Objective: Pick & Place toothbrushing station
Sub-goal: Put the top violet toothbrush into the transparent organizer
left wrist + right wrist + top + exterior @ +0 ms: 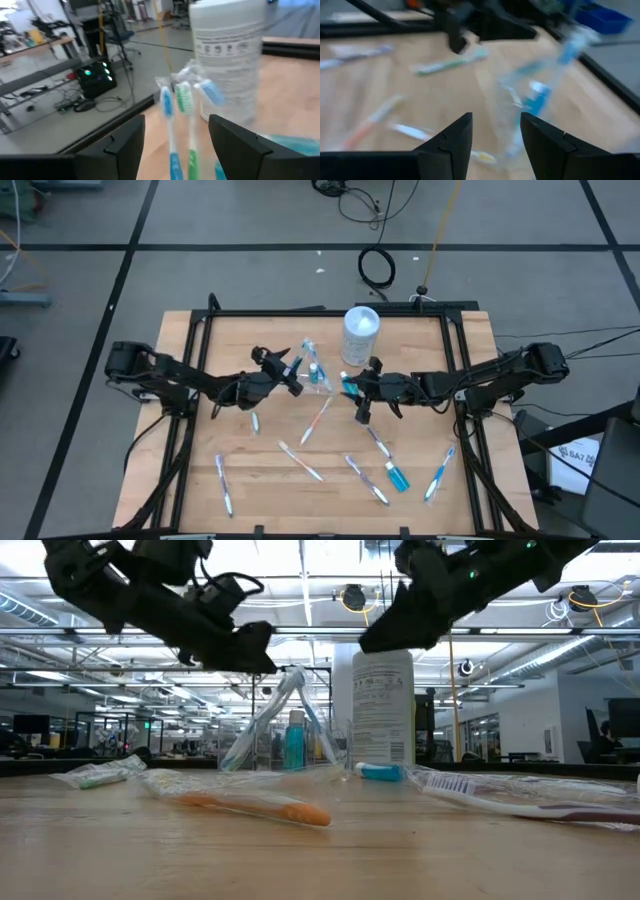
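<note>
A small clear cup (316,376) stands upright mid-table with several toothbrushes (175,105) and a blue tube (294,740) leaning inside it. My left gripper (288,370) is open just left of the cup and raised above the table. In the left wrist view its fingers (125,140) stand on either side of the brush heads. My right gripper (362,402) is open and empty, raised to the right of the cup, which shows blurred ahead of it (525,110). Several toothbrushes (300,463) and a blue tube (397,477) lie flat on the table.
A tall white canister (360,330) stands upright just beyond the cup, toward the far right. A teal tube (380,772) lies by its foot. An orange toothbrush (250,806) lies in the near middle. Black frame rails (190,380) run along the table's sides.
</note>
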Robot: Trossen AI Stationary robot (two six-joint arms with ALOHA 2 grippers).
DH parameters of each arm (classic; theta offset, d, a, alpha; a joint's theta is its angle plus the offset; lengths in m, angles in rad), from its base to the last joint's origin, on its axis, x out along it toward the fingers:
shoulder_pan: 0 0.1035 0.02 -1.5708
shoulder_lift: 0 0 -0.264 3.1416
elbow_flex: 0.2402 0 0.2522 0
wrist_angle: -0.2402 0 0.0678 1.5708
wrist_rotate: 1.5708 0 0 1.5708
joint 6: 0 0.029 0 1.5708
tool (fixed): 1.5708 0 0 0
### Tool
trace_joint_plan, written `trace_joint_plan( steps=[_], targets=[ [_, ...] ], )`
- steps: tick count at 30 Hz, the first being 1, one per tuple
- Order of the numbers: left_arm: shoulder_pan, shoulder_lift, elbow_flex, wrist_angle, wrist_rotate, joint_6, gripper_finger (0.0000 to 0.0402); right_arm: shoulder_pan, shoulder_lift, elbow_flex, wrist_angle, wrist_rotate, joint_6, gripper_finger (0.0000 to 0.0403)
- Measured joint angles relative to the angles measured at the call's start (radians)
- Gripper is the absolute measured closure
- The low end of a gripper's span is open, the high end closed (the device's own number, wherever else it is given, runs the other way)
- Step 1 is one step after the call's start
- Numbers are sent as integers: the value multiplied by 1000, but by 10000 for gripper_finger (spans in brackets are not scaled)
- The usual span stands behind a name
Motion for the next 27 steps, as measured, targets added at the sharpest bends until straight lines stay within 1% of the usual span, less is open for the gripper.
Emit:
trace_joint_plan(
  steps=[4,8,10,15,17,18,20,22,24,27],
  targets=[
    [-24,-96,0,-152,48,-82,174,33,0,1,80,1,-9,245],
    [-35,-193,0,-275,95,-110,174,63,0,35,65,16,-8,245],
    [-35,-242,0,-345,125,-110,174,88,1,68,14,49,-8,245],
    [-28,-326,0,-467,157,-106,174,153,21,134,-140,226,3,245],
    [-21,-345,0,-487,155,-109,174,165,17,140,-191,239,54,245],
    [-17,-352,0,-488,154,-110,174,168,16,136,-244,239,92,245],
    [-6,-355,0,-488,154,-110,174,173,18,121,-386,238,205,245],
    [0,-355,0,-495,155,-110,174,177,19,100,-484,237,315,244],
    [9,-354,0,-509,157,-110,174,177,18,62,-496,225,384,238],
    [19,-345,0,-536,168,-120,174,177,31,-30,-420,150,452,221]
  ],
)
